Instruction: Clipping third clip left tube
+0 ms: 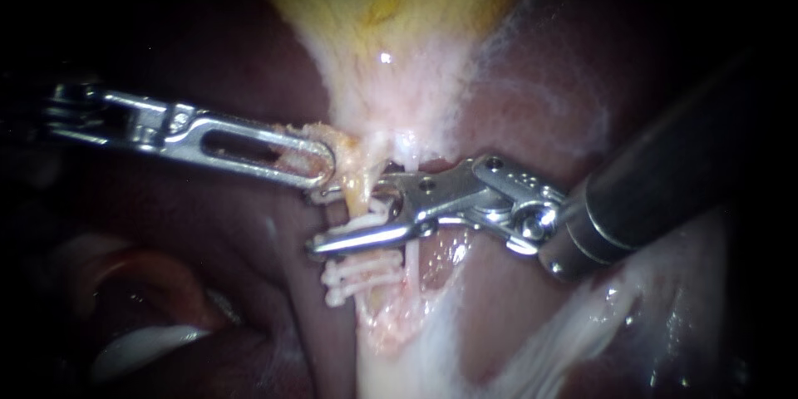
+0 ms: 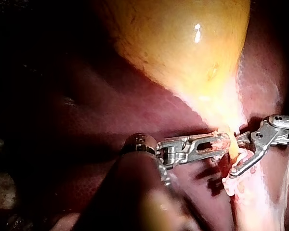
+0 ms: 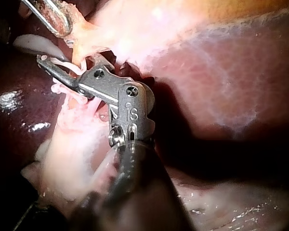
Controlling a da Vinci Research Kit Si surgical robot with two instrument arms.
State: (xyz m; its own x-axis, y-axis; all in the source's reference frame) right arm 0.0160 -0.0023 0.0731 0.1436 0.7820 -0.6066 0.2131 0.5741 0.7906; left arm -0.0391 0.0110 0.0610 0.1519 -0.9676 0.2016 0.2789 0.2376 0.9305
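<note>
The left tube (image 1: 359,193), yellowish, runs down from the gallbladder (image 1: 391,8) neck. My right instrument (image 1: 317,220) comes in from the right with its jaws standing apart across this tube; a white clip (image 1: 376,214) sits between them around the tube. Two white clips (image 1: 359,273) lie on the tube just below. My left instrument (image 1: 320,165) has slotted jaws shut on tissue beside the tube's top. In the left wrist view the left instrument (image 2: 224,143) holds that tissue, with the right instrument (image 2: 237,161) ahead. In the right wrist view the right instrument (image 3: 62,66) straddles the tube.
Dark red liver (image 1: 540,91) lies on both sides of the tube. Pale white tissue (image 1: 416,341) spreads below the clips toward the lower edge. A pale fold (image 1: 141,345) shows at the lower left.
</note>
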